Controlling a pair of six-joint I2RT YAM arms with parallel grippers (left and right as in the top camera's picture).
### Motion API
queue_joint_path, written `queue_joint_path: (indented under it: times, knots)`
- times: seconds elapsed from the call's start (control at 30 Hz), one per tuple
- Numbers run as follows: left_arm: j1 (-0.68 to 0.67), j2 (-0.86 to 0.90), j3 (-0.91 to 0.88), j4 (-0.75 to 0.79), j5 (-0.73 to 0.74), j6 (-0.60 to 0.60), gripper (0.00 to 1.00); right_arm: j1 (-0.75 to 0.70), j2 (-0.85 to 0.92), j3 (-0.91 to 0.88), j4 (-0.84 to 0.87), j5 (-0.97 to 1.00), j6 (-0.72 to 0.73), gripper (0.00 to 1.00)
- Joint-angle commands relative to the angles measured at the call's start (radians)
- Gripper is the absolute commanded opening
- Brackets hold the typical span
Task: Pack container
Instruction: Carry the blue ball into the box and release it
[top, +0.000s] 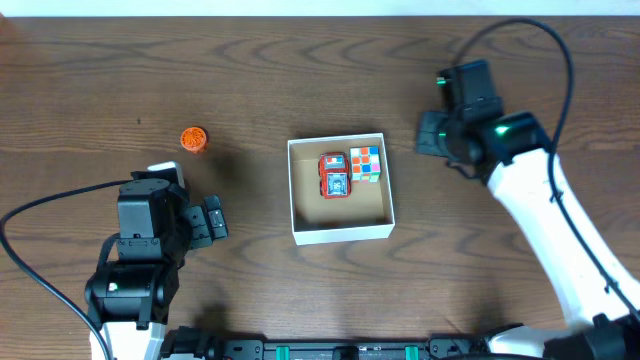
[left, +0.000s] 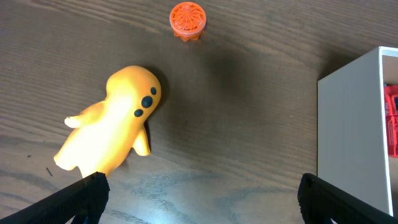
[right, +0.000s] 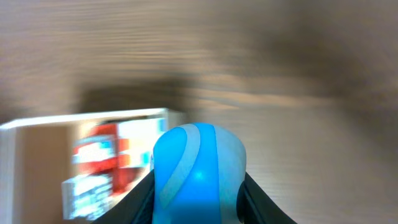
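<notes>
Container (top: 340, 234) mid worktop (top: 300, 70). In its far half: toy car (top: 334, 175), w/ puzzle cube (top: 365, 163) touching on its R. Ridged cap (top: 194, 139) well L of container; figurine (left: 112, 127) lies near cap, on robot's side. Ball (right: 199, 171) betw. R gripper (top: 432, 132) fingers, R of container's far corner.

No readable text, brand, number or sign anywhere. Red toy vehicle (top: 335, 176) inside shallow white-walled, cardboard-floored box (top: 340, 234) carries blue-white printed patch: too small overhead, blurred in right wrist view.
</notes>
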Motion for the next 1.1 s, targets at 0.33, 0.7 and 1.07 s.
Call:
queue_joint_path:
  times: [0.33, 0.7, 1.07]
  knots:
    - [-0.003, 0.001, 0.02, -0.002, -0.008, 0.005, 0.98, 0.38, 0.143, 0.015, 0.227, 0.007, -0.135, 0.01]
    - [-0.003, 0.001, 0.02, -0.002, -0.008, 0.005, 0.98, 0.395, 0.325, 0.015, 0.278, 0.002, -0.135, 0.01]
    - [-0.003, 0.001, 0.02, -0.002, -0.008, 0.005, 0.98, 0.395, 0.355, 0.015, 0.318, 0.003, -0.139, 0.49]
